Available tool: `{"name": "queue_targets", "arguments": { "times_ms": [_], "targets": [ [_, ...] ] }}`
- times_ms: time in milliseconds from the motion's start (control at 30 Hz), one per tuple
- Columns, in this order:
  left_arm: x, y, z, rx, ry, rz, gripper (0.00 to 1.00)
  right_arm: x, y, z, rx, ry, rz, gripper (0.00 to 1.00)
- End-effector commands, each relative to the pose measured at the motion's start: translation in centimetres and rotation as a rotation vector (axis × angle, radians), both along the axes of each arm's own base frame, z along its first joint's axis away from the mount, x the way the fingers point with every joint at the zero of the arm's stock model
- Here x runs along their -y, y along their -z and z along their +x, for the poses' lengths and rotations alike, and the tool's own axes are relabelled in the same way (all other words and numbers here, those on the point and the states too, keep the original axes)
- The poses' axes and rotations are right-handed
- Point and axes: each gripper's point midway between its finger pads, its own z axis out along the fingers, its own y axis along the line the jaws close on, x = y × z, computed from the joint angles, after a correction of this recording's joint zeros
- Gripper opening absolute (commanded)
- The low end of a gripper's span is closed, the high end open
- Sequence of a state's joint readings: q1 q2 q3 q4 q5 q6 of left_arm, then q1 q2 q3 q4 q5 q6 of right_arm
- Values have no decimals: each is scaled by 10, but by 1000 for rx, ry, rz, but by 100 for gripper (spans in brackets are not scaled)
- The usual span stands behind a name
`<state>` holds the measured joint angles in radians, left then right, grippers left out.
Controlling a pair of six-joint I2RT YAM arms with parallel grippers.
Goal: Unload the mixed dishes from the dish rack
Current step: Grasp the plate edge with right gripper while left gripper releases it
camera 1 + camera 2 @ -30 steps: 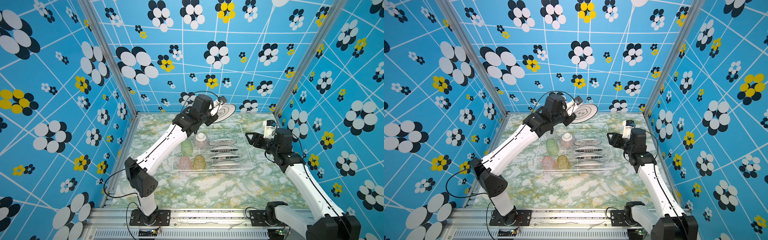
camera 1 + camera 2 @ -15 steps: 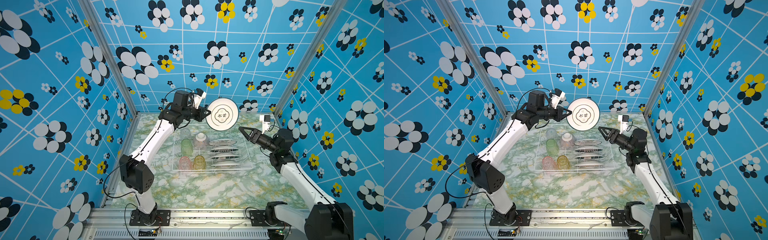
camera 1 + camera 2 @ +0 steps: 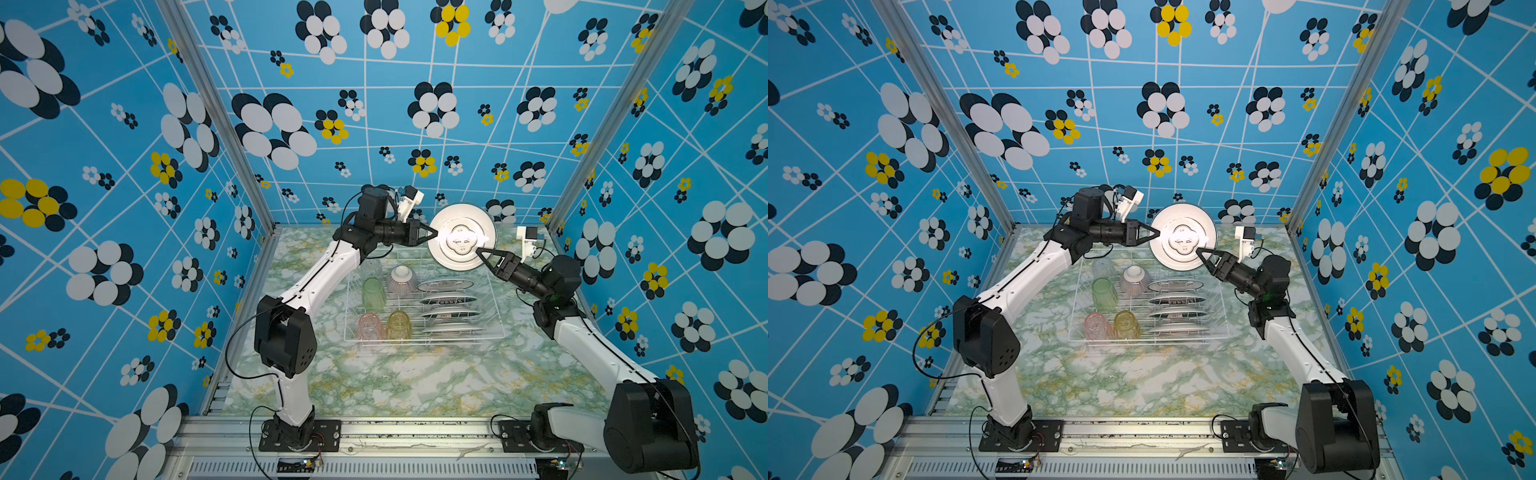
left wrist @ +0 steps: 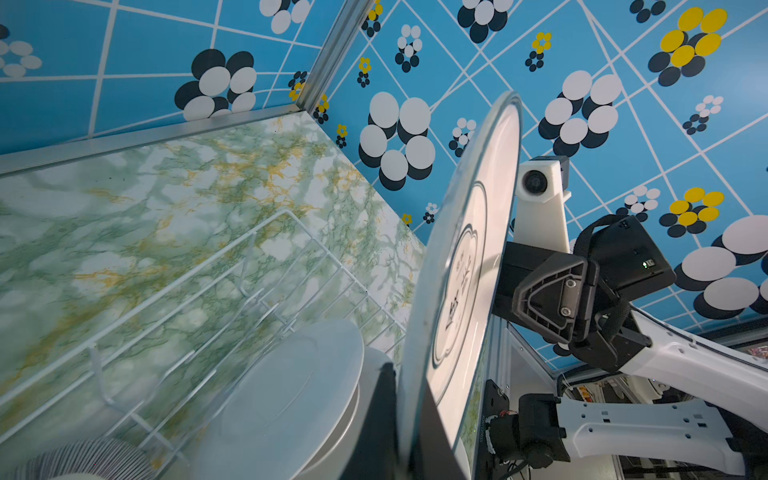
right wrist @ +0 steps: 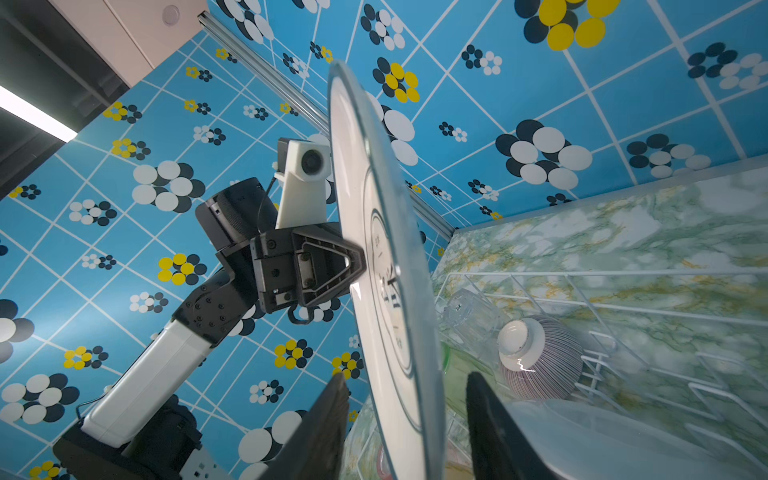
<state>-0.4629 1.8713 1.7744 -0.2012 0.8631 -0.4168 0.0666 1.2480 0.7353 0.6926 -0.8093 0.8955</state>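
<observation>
Both top views: L gripper (image 3: 432, 234) clamped on left rim of plate (image 3: 461, 237), which is upright in the air over far side of dish rack (image 3: 424, 341); R gripper (image 3: 481, 251) at its lower-right rim. L wrist: plate (image 4: 457, 270) edge-on above dish rack. R wrist: R fingers (image 5: 328, 419) straddle rim, apart, gaps both sides.

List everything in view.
Lifted plate: one, white, above the rack's far end.
Racked plates: four, white printed, in dividers.
Tumblers: four, clear, green, pink, amber, in rack.
Bowl: one, pink-striped, inverted in rack.
Dish rack: one, white wire, on table.
Table: one, green marble, under everything.
Left arm: one, black-white, left; jaws shut on lifted plate.
Right arm: one, black-white, right; jaws open astride its rim.
</observation>
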Motion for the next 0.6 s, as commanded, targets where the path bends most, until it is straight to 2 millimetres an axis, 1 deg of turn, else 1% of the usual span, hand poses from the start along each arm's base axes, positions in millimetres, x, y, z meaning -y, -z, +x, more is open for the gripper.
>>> {"name": "queue_targets", "arguments": {
  "times_ms": [0,67,167,200,233,267,333,367,400,433,467,500,567],
  "targets": [
    [15,-2,-8,1,65,-38,0,4,-17,3,58,25,12,37],
    [18,3,-9,-5,64,-26,0,6,-16,6,49,42,13,25],
    [18,8,-10,-3,56,-5,0,8,-14,10,40,59,11,13],
    [18,9,-10,4,50,8,0,9,-14,10,36,68,11,5],
    [17,10,-11,15,44,24,0,10,-13,11,32,77,7,0],
    [17,11,-13,26,39,40,2,11,-12,11,28,84,3,0],
    [16,13,-18,64,35,79,8,12,-12,9,33,96,-3,0],
    [17,13,-21,79,38,92,12,13,-13,8,38,101,-4,0],
    [18,18,-22,85,39,111,18,15,-14,7,42,111,-6,0],
    [18,18,-26,103,41,122,22,16,-16,6,50,120,-11,0],
    [15,13,-29,126,35,125,25,18,-16,4,50,130,-16,0],
    [14,12,-32,143,29,133,29,22,-17,3,52,149,-24,0],
    [7,14,-35,176,-3,170,31,35,-18,3,50,204,-45,0]
  ]
}}
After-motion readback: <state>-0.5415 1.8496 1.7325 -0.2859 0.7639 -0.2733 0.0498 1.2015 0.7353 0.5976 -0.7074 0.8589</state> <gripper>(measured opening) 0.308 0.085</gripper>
